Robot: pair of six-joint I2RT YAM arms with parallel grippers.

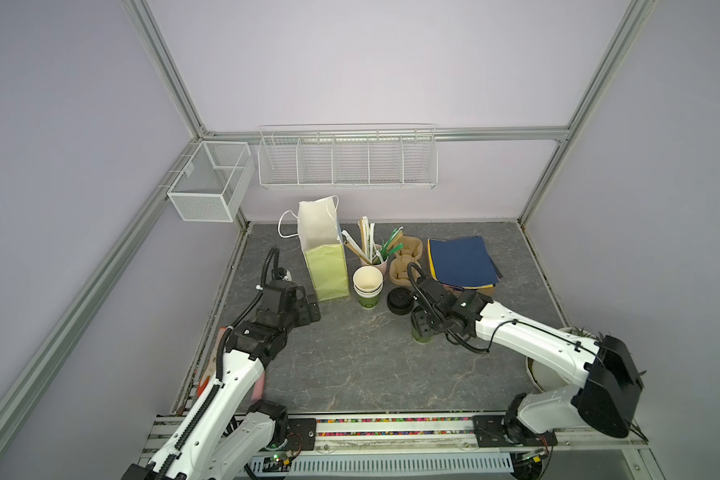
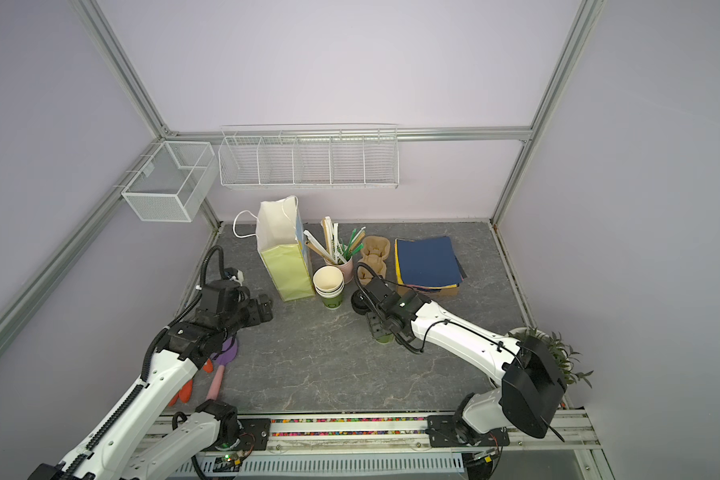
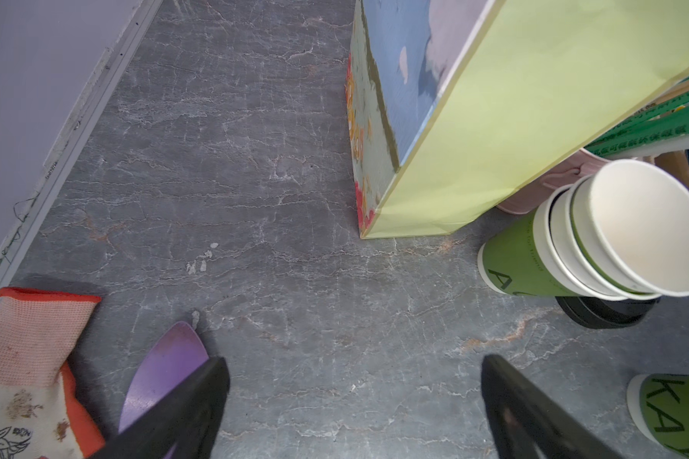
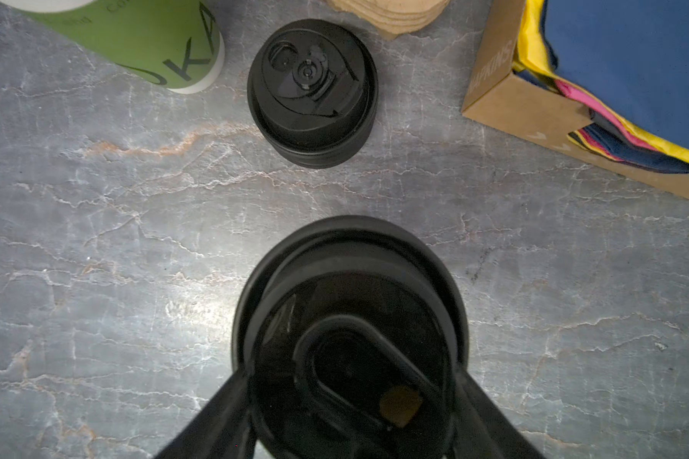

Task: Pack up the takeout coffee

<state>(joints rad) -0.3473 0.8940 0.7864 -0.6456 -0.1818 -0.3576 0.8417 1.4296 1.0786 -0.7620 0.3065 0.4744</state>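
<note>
Grey tabletop point(image 1: 350, 365): coffee cup point(image 1: 424, 338) upright directly under my right pincer point(image 4: 351, 381), jaws flanking its lid point(image 4: 351, 254), clamped or not I cannot tell; bag point(image 1: 327, 270) stands leftward, farther back.

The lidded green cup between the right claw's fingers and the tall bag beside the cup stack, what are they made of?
The lidded green cup looks like paper: matte printed wall with a pale base rim. Its lid looks like black plastic, apparently moulded, with a slight sheen. The bag looks like stiff paper: sharp folded creases and a smooth lime side. Whether it is coated is unclear.
</note>
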